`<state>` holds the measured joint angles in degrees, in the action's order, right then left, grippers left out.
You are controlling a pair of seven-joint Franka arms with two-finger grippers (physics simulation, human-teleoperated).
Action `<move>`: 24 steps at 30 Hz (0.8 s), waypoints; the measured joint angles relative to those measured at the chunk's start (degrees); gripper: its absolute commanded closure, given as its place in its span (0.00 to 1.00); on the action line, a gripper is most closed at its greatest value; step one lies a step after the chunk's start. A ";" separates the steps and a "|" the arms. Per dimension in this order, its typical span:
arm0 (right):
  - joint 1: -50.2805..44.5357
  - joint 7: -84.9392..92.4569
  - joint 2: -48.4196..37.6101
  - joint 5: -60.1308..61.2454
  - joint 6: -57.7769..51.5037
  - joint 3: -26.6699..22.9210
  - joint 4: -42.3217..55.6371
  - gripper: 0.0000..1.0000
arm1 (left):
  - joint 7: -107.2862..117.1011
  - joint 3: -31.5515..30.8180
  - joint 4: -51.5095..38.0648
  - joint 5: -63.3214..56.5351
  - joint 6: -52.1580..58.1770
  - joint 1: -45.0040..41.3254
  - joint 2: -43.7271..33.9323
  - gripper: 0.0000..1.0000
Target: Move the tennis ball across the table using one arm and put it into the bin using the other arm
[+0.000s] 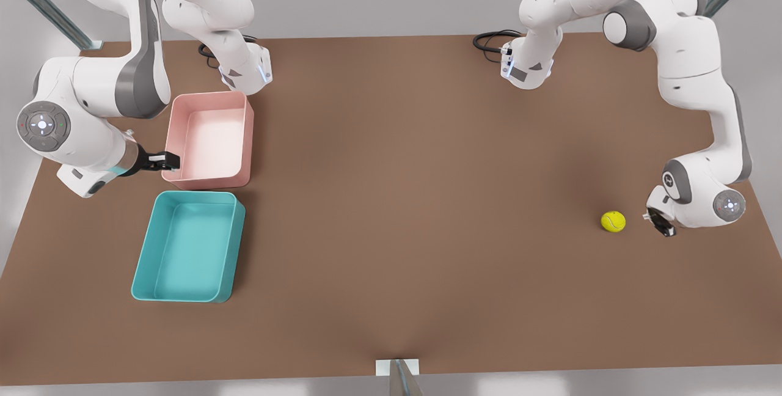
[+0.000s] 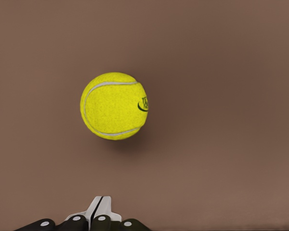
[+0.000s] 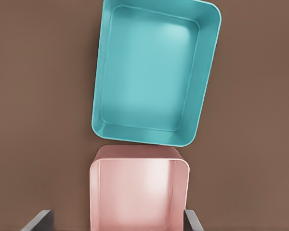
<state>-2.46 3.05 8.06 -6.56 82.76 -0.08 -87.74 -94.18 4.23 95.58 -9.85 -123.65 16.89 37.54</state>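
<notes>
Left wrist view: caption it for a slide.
Left gripper, fingers shut, beside the tennis ball resting on the brown table.

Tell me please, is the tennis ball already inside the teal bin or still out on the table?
Out. The tennis ball rests on the bare table beside the left gripper, far from the bin, which is empty.

You see a fuzzy, felt-like tennis ball [image 2: 113, 106] with a smooth pale seam on a matt brown table [image 1: 415, 200], while the teal bin [image 3: 154, 72] and the pink tray [image 3: 139, 192] look like smooth plastic with a soft sheen, and the arms' white shells look glossy.
</notes>
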 measured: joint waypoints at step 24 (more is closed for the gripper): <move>-0.79 1.57 0.79 -0.07 -0.29 0.00 0.03 0.00 | 19.91 -13.19 -11.21 0.46 13.38 -13.96 -11.23 0.67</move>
<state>-3.25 4.62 8.85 -6.62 82.47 -0.08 -87.71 -74.27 -8.96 84.37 -9.39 -110.27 2.93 26.31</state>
